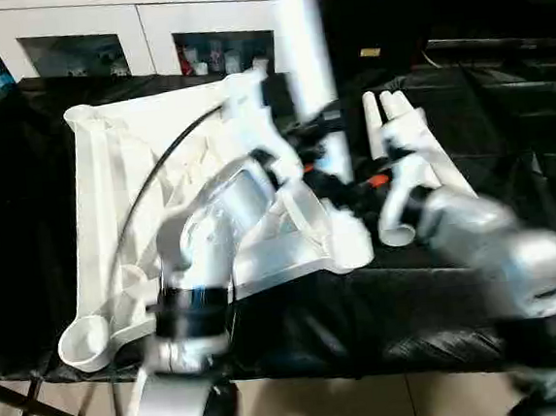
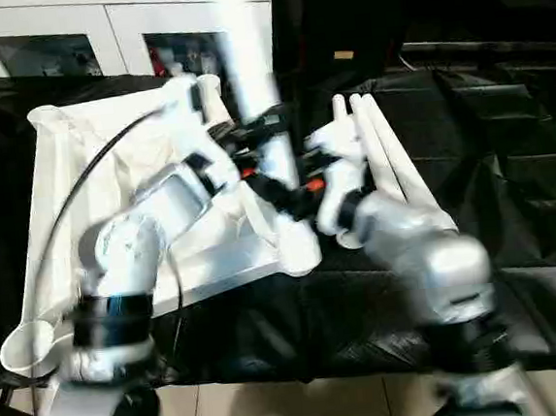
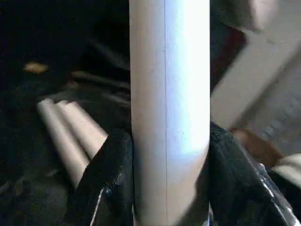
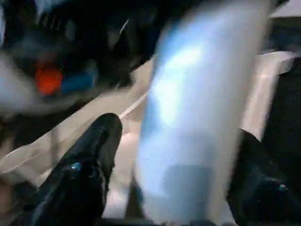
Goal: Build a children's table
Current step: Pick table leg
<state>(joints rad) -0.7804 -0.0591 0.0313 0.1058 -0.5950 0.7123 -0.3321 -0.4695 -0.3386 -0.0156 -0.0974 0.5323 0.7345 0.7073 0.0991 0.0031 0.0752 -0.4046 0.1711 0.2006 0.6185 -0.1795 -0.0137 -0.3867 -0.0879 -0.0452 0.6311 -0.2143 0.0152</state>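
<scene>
Smooth glossy white plastic leg, ribbed plastic tabletop, black crinkled cloth.

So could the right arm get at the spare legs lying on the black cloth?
Probably yes: the spare legs lie uncovered just beyond the right gripper, whose fingers stand apart around the upright leg that the left gripper clamps.

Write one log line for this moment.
left gripper: shut on leg | right gripper: open around leg | tabletop: underside up
</scene>
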